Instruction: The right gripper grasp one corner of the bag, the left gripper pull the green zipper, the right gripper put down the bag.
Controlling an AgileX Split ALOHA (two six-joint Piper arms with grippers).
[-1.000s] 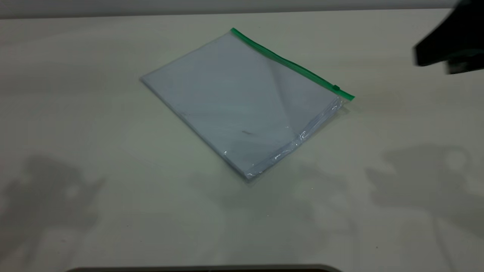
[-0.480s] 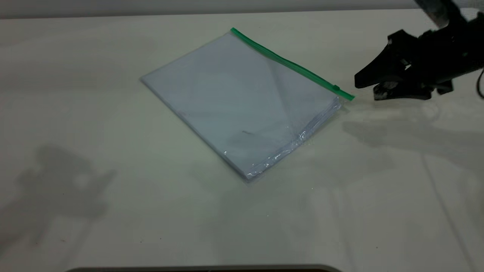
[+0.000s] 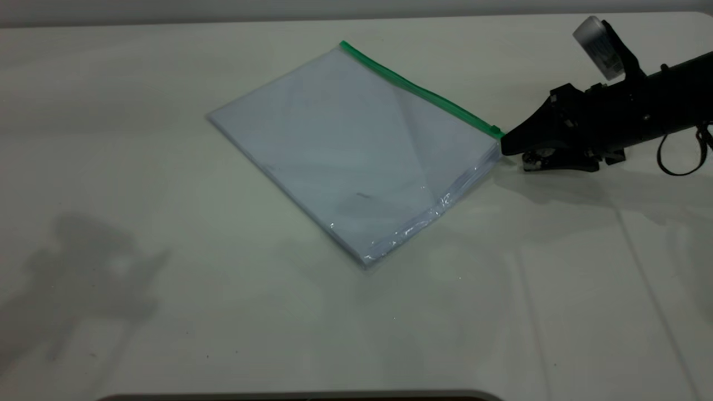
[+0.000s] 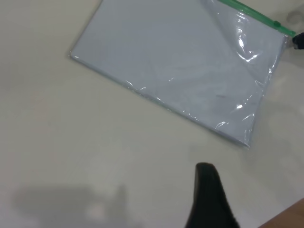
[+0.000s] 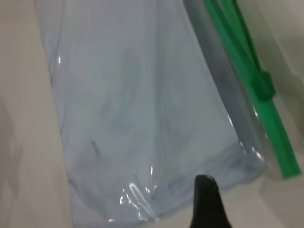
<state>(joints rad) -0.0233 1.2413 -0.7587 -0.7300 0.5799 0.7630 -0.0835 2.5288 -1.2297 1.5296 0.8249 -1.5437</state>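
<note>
A clear flat bag (image 3: 356, 150) holding white sheets lies mid-desk (image 3: 167, 312), with bare surface all round it. Its green zipper (image 3: 420, 92) runs along the far long edge, slider near the right end. The right gripper (image 3: 509, 146) touches the corner of the bag (image 5: 285, 168); it is open. Only the wrist view shows the left gripper (image 4: 211, 199), well apart, open.

No text, label, brand, number or sign can be read anywhere in these views. The large clear plastic pouch (image 3: 356, 150) with white sheets inside shows only a small dark smudge on its face, too faint to make out as writing, and its narrow bright green zipper strip (image 3: 418, 89) is plain.
</note>
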